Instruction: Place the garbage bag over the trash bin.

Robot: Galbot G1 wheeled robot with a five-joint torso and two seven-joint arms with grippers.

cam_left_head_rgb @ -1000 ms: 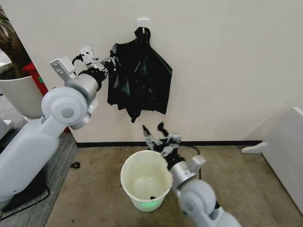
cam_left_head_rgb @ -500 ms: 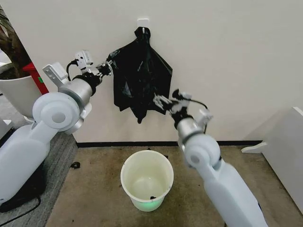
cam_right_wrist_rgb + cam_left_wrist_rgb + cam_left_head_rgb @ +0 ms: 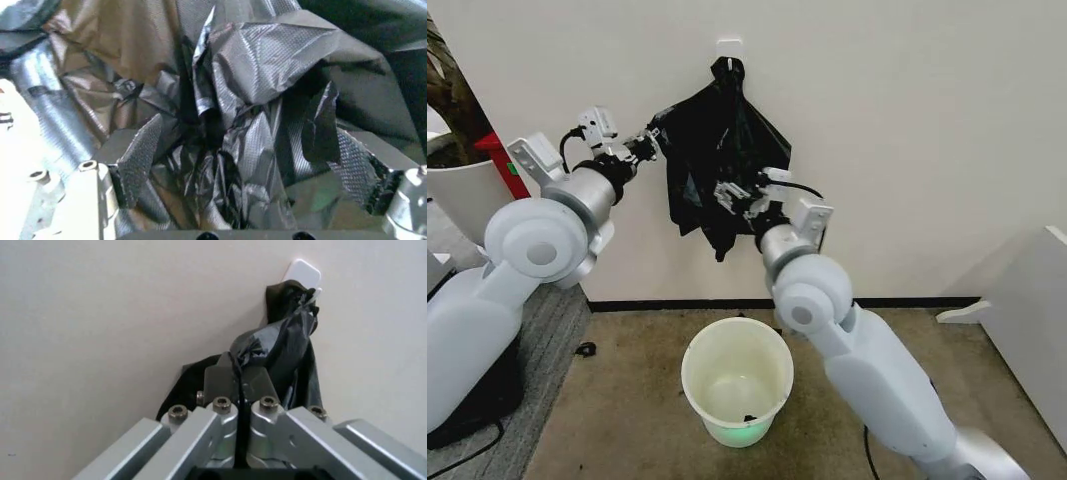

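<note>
the left tool (image 3: 241, 385) is clamped on the upper left edge of the garbage bag (image 3: 722, 160), which hangs long-axis vertical from a wall hook (image 3: 728, 47). the right tool (image 3: 735, 196) is spread open, pads (image 3: 138, 159) straddling bag folds mid-height. the trash bin (image 3: 737, 390) stands on the floor directly below.

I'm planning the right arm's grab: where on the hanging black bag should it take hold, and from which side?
Probably the crumpled folds in the garbage bag's lower middle, approached head-on from the room side. It hangs flat against the wall from a hook, so only its front is reachable. The left gripper already pinches the upper left edge; the right gripper sits open around those folds.
</note>
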